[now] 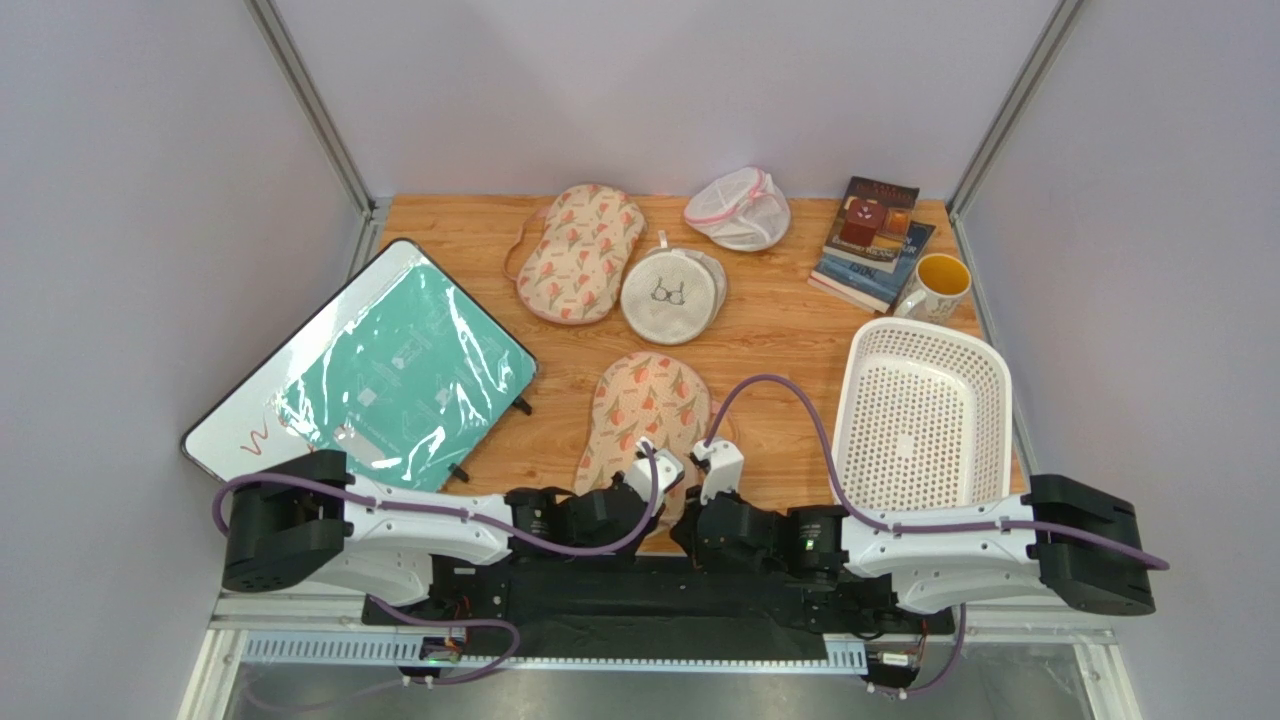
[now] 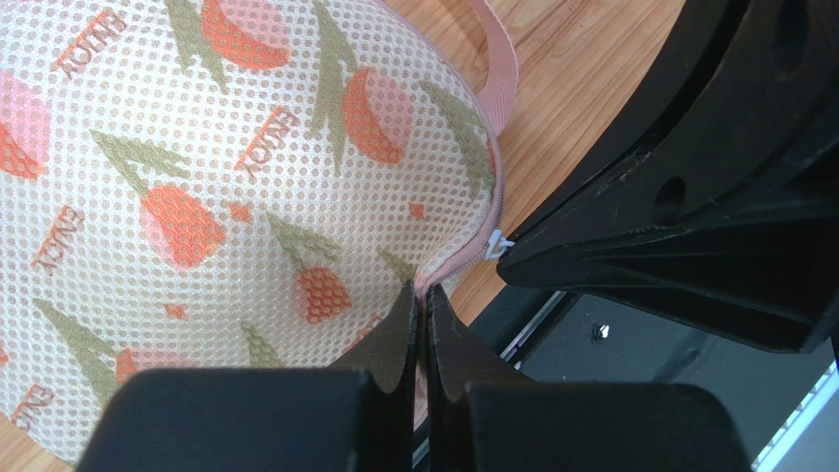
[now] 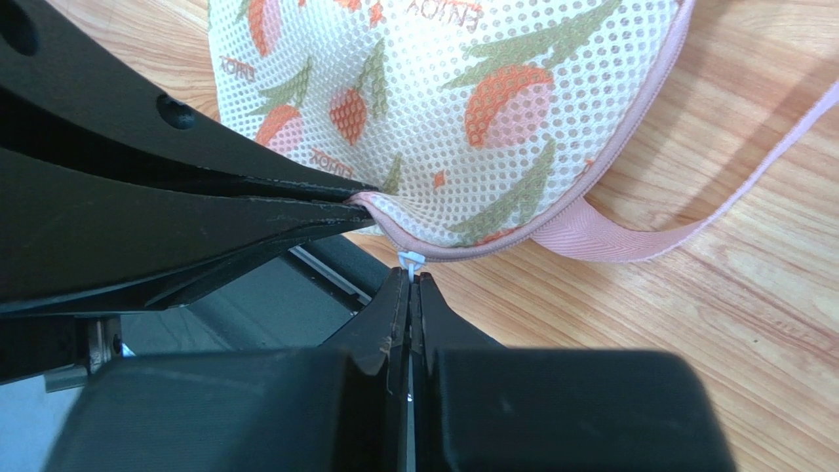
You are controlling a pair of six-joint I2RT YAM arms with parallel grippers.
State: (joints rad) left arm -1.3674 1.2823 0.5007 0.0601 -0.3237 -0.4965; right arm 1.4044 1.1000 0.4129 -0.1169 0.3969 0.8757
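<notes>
Along the near edge of the table [image 1: 781, 323], from above, the nearer mesh bag [image 1: 649, 402] (one of two fruit-print ones) meets the left gripper [image 1: 657, 459] and right gripper [image 1: 706, 459]; the left wrist shows jaws pinched shut on its pink zip seam [image 2: 455, 264], the right wrist jaws clamped on its one white zip pull [image 3: 410, 262].

Bright, diffuse light is supplied from above; only short, soft shadows are cast beside the white basket [image 1: 920, 413]. Glare is recorded on the plastic-wrapped whiteboard [image 1: 394, 368]. In the wrist views the near bodies of the left gripper [image 2: 425, 305] and right gripper [image 3: 409, 295] are rendered blurred, while the printed mesh bag [image 2: 226, 197] and zipper pull [image 3: 410, 261] are resolved sharply. A soft shadow is cast by the pink strap [image 3: 670, 234] on the wooden tabletop [image 3: 748, 334].
</notes>
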